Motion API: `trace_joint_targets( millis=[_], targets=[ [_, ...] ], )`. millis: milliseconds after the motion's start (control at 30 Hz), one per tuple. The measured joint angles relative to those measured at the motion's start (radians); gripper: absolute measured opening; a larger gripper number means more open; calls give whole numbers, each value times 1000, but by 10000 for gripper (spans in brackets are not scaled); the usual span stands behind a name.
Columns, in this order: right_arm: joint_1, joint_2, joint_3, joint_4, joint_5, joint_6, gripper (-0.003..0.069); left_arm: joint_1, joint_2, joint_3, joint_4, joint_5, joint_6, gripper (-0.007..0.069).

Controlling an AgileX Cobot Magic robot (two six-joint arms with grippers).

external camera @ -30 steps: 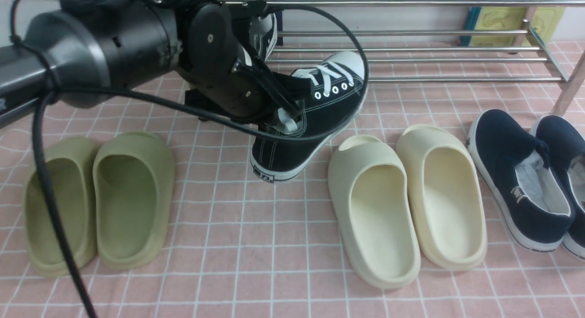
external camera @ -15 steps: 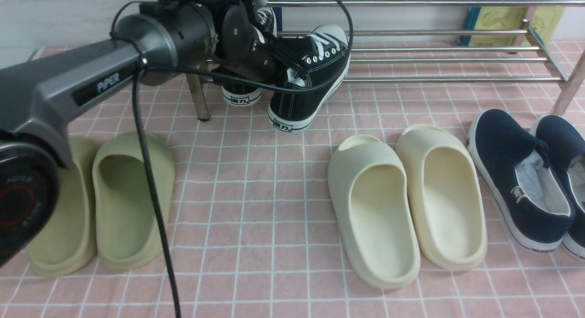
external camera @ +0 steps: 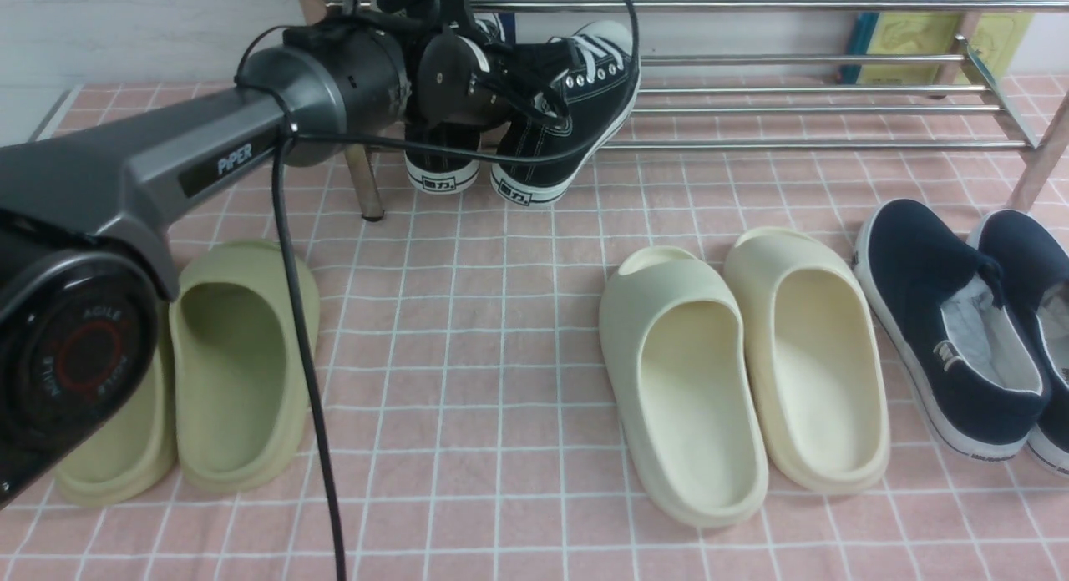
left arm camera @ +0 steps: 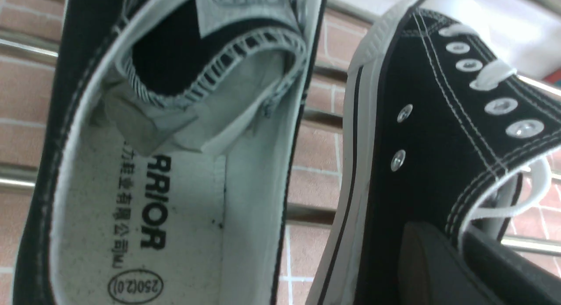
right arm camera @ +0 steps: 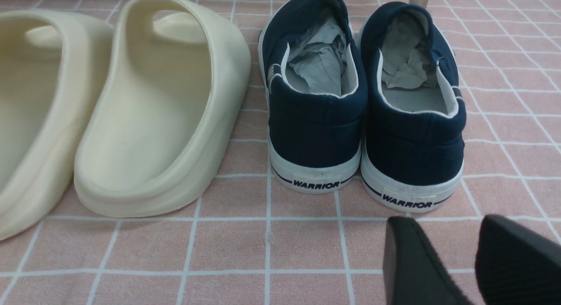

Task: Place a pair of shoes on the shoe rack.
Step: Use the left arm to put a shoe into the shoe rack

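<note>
two black sneakers (external camera: pixel 555 118) now level at the rack (external camera: pixel 814 145), left pincer (left arm camera: pixel 456 252) clenched on one's side

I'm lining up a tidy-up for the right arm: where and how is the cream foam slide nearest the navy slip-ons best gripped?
The cream foam slide is probably best pinched by its raised side wall at the open heel end, from above, one finger inside: the heel lies open toward the robot, and the wall stands thin.
</note>
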Motion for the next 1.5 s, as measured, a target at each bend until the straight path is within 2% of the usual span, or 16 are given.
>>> trace_joint_targets(
  millis=[300,467,533,667,800,867,933,967,1067,1100,1133,1233,1500],
  targets=[
    [0,0,0,0,0,0,240,46,-1,-5,4,-4,-47,66],
    [0,0,0,0,0,0,240,47,-2,-5,47,15,-50,160],
    [0,0,0,0,0,0,240,47,-10,-5,68,49,-51,244],
    [0,0,0,0,0,0,240,45,-53,-5,113,125,-52,353],
    [0,0,0,0,0,0,240,45,-125,-5,183,227,-21,382],
    [0,0,0,0,0,0,240,45,-193,-7,235,327,45,364],
    [0,0,0,0,0,0,240,45,-238,-10,252,432,124,311],
    [0,0,0,0,0,0,240,45,-255,-12,252,507,160,253],
    [0,0,0,0,0,0,240,46,-265,2,230,580,216,148],
    [0,0,0,0,0,0,240,48,-265,54,186,585,262,68],
    [0,0,0,0,0,0,240,48,-264,62,179,582,267,53],
    [0,0,0,0,0,0,240,48,-240,214,56,476,305,2],
    [0,0,0,0,0,0,240,47,-138,263,-58,275,311,2]
  ],
)
